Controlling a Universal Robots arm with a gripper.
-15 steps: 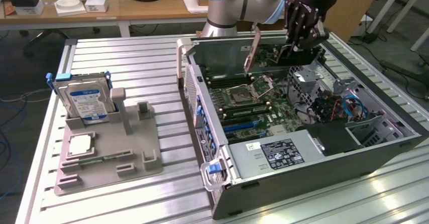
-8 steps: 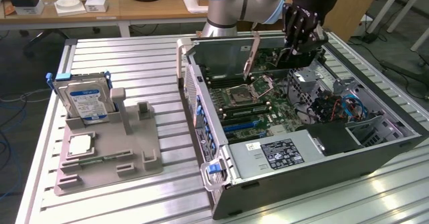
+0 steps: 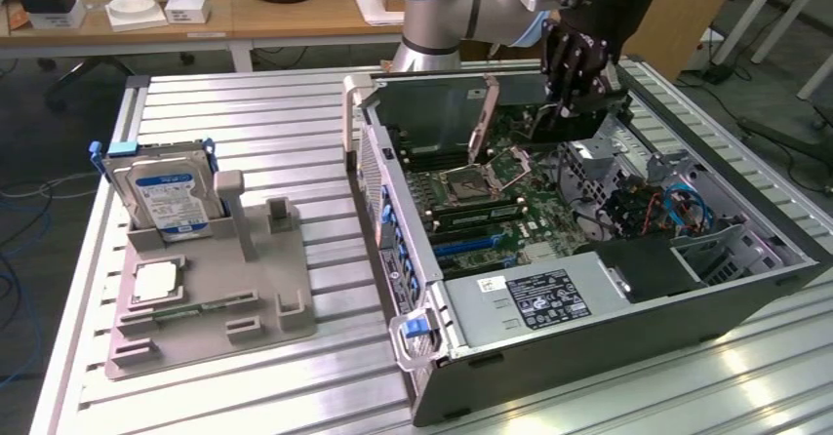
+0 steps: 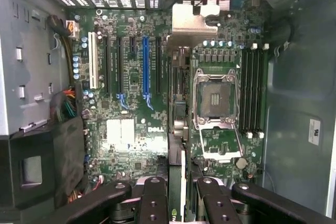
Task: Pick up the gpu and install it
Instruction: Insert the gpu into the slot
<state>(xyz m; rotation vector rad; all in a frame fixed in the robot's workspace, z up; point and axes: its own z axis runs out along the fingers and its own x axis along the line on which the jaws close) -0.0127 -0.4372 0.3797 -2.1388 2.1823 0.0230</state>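
Observation:
The open computer case [image 3: 390, 211] lies on its side on the slatted table, with the motherboard [image 4: 126, 129] facing up. My gripper [image 3: 573, 111] hangs above the case, over its middle. It is shut on the gpu [image 4: 180, 129], a thin dark card seen edge-on between the two black fingers [image 4: 155, 200]. The card's metal bracket [image 4: 197, 22] points toward the vented rear wall. The gpu [image 3: 547, 128] hangs upright over the board, between the blue expansion slot [image 4: 146, 66] and the CPU socket [image 4: 215, 98]. It is not touching a slot.
At the exterior view's left, a grey fixture tray [image 3: 209, 298] holds an upright silver hard drive [image 3: 163, 196] and a small CPU chip [image 3: 156, 279]. Inside the case are the power supply [image 3: 540, 298], drive bays with blue cables [image 3: 677, 211] and memory slots [image 4: 252, 93].

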